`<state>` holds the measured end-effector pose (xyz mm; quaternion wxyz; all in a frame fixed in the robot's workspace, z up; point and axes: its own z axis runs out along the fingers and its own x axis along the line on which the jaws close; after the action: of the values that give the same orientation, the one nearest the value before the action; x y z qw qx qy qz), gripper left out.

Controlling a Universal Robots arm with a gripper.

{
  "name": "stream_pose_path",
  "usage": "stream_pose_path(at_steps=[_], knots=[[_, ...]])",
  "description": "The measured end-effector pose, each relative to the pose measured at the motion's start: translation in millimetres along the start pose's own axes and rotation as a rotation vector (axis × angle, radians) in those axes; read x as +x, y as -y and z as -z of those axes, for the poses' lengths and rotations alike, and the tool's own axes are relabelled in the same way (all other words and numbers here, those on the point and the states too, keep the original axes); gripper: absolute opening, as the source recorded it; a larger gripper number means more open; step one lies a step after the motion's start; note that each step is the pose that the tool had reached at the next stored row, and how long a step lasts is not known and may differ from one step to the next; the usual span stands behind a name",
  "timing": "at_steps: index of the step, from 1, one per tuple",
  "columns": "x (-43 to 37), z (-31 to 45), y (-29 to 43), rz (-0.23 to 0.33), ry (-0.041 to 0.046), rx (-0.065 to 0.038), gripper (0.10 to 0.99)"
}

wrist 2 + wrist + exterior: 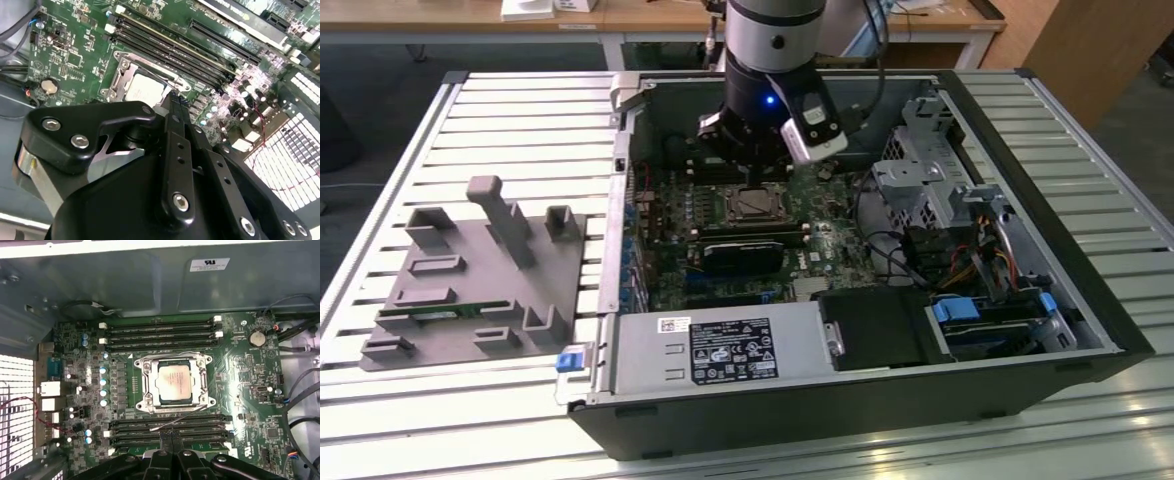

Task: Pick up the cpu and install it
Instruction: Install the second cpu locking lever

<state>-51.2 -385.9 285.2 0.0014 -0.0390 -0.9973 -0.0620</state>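
End effector (170, 439) fingers pressed together, empty, hovering over motherboard (250, 385). Cpu (174, 382) seated in socket (147, 385) just below fingertips.

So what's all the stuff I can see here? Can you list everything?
cpu: one, silver, sitting in the socket on the board, under the arm.
socket: one, metal frame around the cpu.
board: one, green, flat inside the case.
memory slots: two black rows, either side of the socket.
case: one, black and grey, open, on the table.
tray: one, grey, at the exterior view's left of the case.
table: one, pale slatted metal, under everything.
arm: one, silver and black, reaching down into the case.
gripper: one, black, jaws together, above the board beside the socket, holding nothing.
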Motion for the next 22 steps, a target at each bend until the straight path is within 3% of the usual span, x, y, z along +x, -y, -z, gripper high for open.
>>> stream_pose_path(at_steps=[22], knots=[[-0.1,-29.6,2.1,0.0,-0.0002,0.0,0.114]])
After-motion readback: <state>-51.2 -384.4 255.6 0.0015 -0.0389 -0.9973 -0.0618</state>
